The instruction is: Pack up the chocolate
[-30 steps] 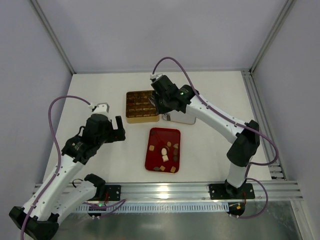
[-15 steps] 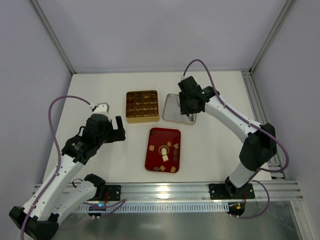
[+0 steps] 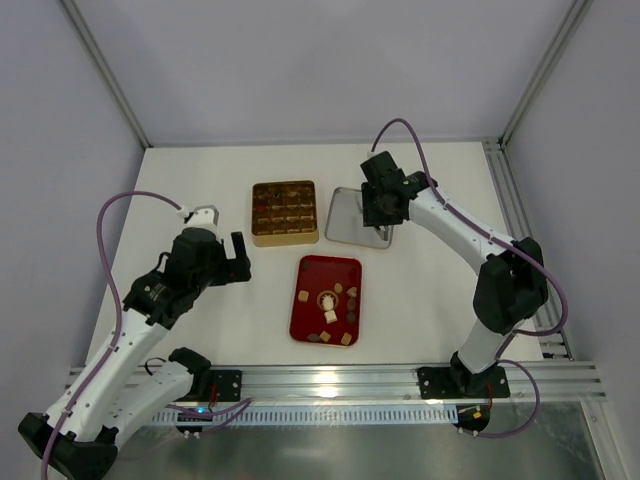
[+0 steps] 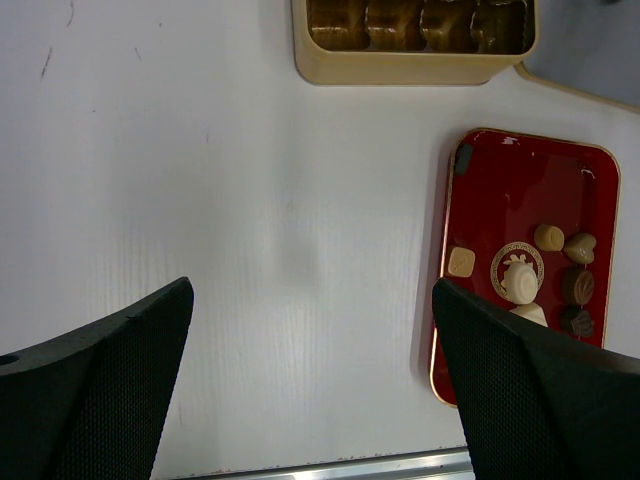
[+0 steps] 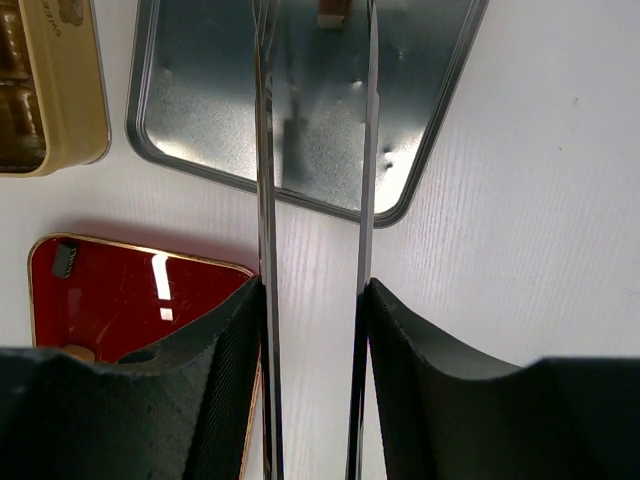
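Where: the chocolate is small loose pieces, brown, tan and cream, mostly lying in the red tray on the surface, just in front of the gold box
Handling: likely light, stiff and smooth, easily marked or flicked away; pinch one piece across its flat sides, low and gently
Left jaws: spread wide, empty, hanging over bare surface beside the tray
Right jaws: long and thin, parted a little, nothing pinched between them, above the silver lid, right over a brown piece of chocolate lying on it
Risk: some pieces sit close together, so an outlying one looks the easier first pick
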